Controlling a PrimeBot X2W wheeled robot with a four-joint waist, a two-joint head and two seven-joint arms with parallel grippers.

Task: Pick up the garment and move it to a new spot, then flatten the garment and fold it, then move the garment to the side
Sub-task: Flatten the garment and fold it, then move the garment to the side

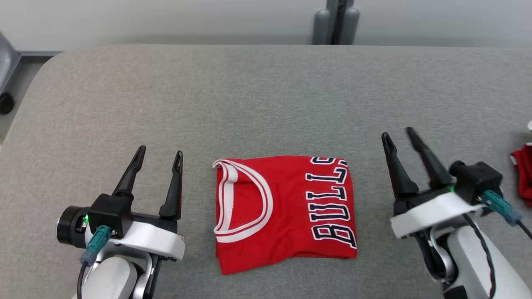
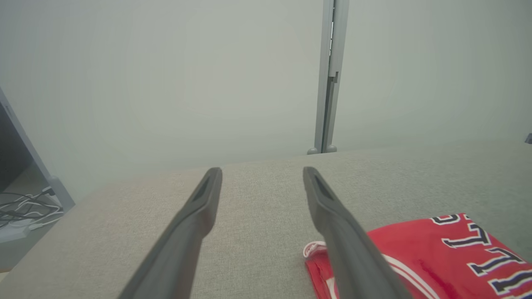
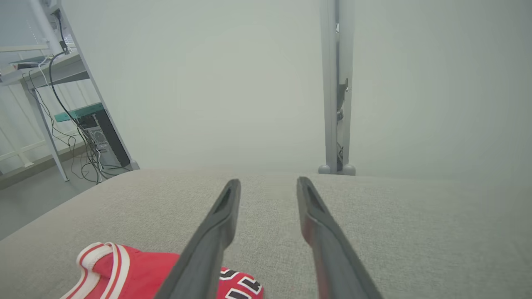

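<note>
1. The garment (image 1: 286, 211), a red jersey with a white-trimmed neckline and dark lettering, lies folded into a compact rectangle on the grey tabletop (image 1: 249, 95). It sits near the front edge, roughly midway between the two arms.
2. The left pincer (image 1: 161, 150) hovers just beside the neckline end of the jersey, its fingers spread and holding nothing.
3. The right pincer (image 1: 397, 133) stands near the lettered end, apart from the cloth, its fingers likewise spread and empty.
4. Judging by the tidy fold, flattening and folding look finished. The step in hand appears to be the last one, moving the garment to the side.
5. That move probably calls for lowering a pincer to one edge of the stack and pinching every layer together, or taking both ends at once, so the fold does not open as it travels.
6. Another red cloth (image 1: 524, 172) lies at the far right edge of the tabletop, well apart from the jersey. The chosen spot should keep clear of it.
</note>
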